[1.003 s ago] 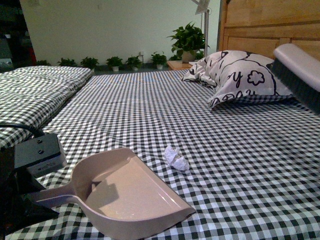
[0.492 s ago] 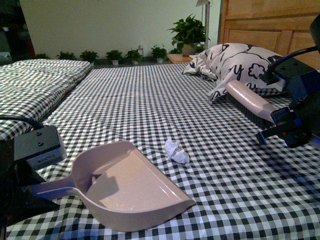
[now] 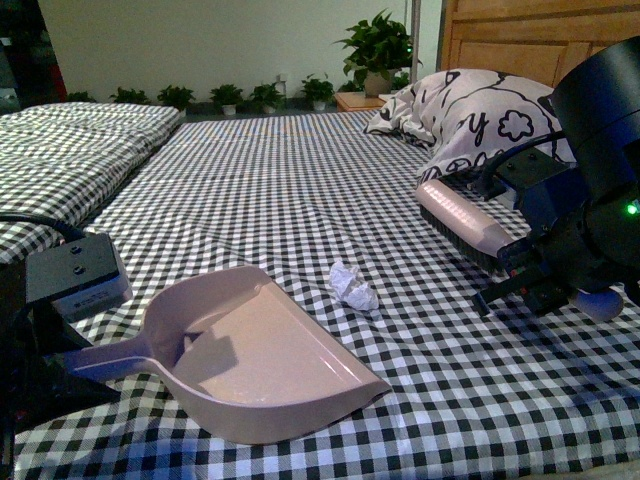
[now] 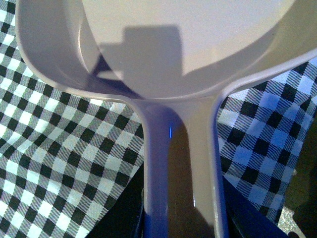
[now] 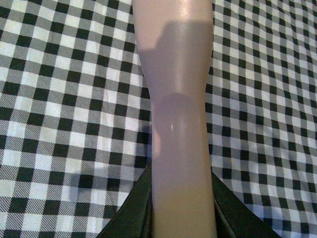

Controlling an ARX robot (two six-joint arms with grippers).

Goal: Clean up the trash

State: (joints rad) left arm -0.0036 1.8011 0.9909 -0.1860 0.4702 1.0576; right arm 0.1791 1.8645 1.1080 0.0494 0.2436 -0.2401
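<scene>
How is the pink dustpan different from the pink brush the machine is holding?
The dustpan is a wide open scoop lying on the checked sheet; the brush is long, narrow, dark-bristled and raised above it. The left tool holds the dustpan, the right tool the brush. The trash lies between them. Both are pale pink.

Lighting: dim indoor, bluish cast. Hard shadows inside the dustpan (image 3: 250,370) and across the brush handle (image 5: 178,124). Small glare spot on handle. Background plants soft.

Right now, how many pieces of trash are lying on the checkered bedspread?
1. A single crumpled white paper wad lies on the checkered bedspread, between the pink dustpan and the brush. More could be hidden behind the pillow.
</scene>
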